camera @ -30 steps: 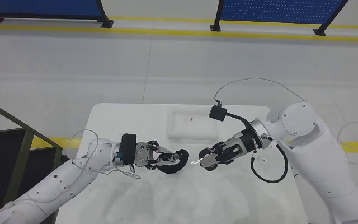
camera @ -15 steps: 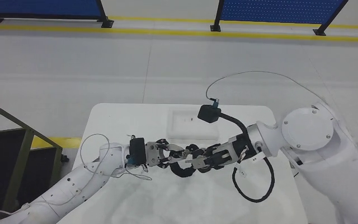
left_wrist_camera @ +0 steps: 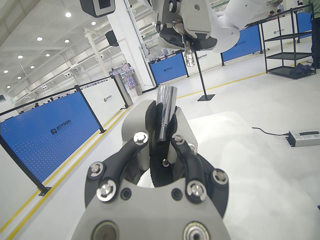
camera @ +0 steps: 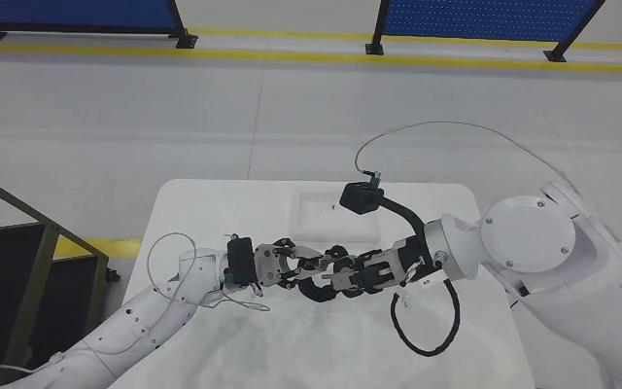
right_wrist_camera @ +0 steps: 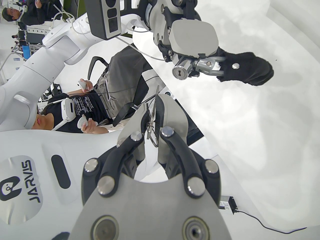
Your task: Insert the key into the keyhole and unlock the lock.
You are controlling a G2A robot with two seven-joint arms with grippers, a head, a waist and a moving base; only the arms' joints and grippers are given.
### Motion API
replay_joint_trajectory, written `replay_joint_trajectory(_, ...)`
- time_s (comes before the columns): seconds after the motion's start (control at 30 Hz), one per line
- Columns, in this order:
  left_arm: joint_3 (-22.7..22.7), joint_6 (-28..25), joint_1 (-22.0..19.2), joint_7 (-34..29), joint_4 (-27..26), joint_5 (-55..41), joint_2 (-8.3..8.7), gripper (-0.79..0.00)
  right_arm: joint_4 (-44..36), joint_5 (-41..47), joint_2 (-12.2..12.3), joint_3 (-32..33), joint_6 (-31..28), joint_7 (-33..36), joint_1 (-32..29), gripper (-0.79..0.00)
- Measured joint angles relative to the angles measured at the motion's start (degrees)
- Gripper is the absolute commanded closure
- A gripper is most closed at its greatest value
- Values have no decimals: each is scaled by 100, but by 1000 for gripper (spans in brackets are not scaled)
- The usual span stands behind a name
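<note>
My left gripper [left_wrist_camera: 163, 112] is shut on the lock [left_wrist_camera: 165, 106], a chrome cylinder with a black looped body [camera: 318, 290], held above the middle of the table. The keyhole [right_wrist_camera: 180, 72] in the cylinder's end faces my right gripper. My right gripper [right_wrist_camera: 153, 106] is shut on the silver key [right_wrist_camera: 153, 116]. The key's blade [left_wrist_camera: 189, 55] points at the cylinder's end, a short gap away and not touching it. In the top view the left gripper [camera: 294, 267] and right gripper [camera: 342, 279] stand tip to tip.
A shallow white tray [camera: 330, 216] lies at the back of the white table [camera: 214, 209]. A grey power adapter [left_wrist_camera: 303, 136] with its cable rests on the floor beside the table. The right arm's camera [camera: 360, 197] juts out over the tray.
The right gripper has carried the key left to the lock and the left gripper has shifted a little right. The wide gap between them has closed to a short one.
</note>
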Motion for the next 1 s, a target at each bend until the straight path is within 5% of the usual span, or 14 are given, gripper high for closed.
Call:
replay_joint_trajectory(0.47, -132, 51, 149, -352, -84, -12, -17, 0, -215, -387, 70, -75, 168, -168, -56, 0)
replay_joint_trajectory(1.0, -341, 13, 313, 69, 305, 704, -234, 0, -539, -240, 682, -1302, 696, -695, 915, 0)
